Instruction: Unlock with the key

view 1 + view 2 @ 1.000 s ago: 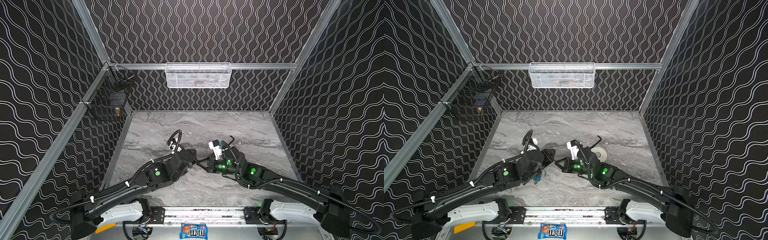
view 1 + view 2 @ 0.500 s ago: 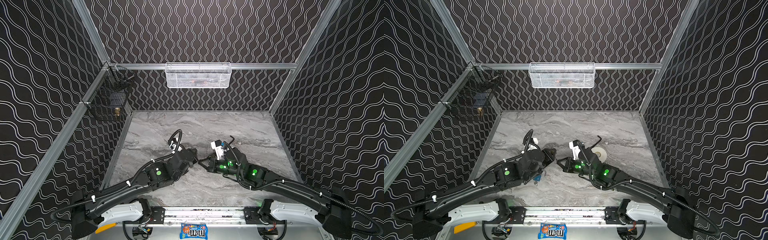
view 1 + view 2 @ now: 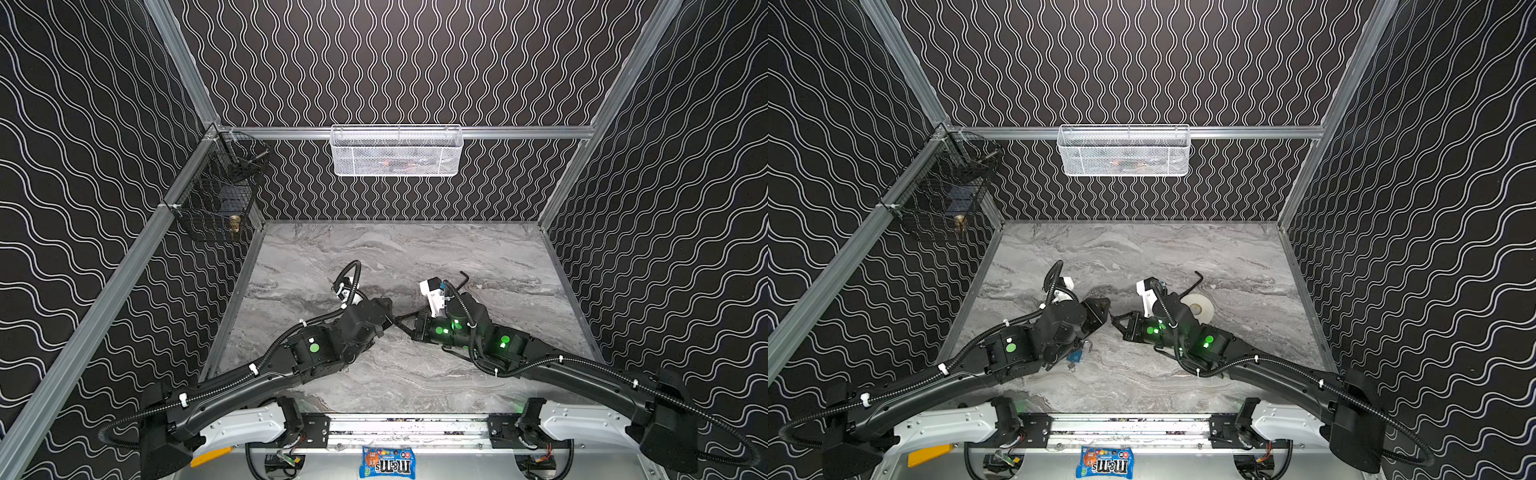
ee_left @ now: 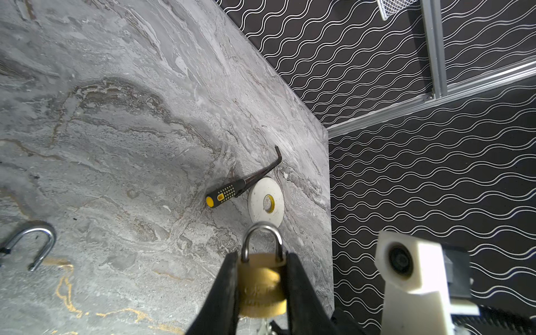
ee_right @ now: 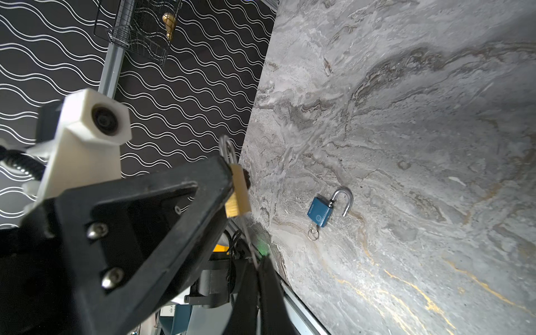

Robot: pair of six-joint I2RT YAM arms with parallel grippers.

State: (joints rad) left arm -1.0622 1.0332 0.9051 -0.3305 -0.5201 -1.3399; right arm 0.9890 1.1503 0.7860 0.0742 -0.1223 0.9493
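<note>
- left pincer (image 4: 261, 258) is clamped on the brass padlock (image 4: 261, 290), shackle closed, up off the surface (image 4: 116, 145)
- right pincer (image 5: 258, 268) is pinched together on a thin key (image 5: 251, 243) (edge-on, so kinda hard to read) at the lock's base
- blue padlock (image 5: 319, 210) lies on the grey marble-look surface, shackle swung open
- further back: black wavy-line walls (image 3: 395, 62), white mesh basket (image 3: 396, 151) on the back rail

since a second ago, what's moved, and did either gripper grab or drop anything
Very little. The right gripper, shut on the key, seems to have edged slightly toward the brass padlock clamped in the left gripper. Nothing was grabbed or let go. The blue padlock, screwdriver and tape lie where they were.
</note>
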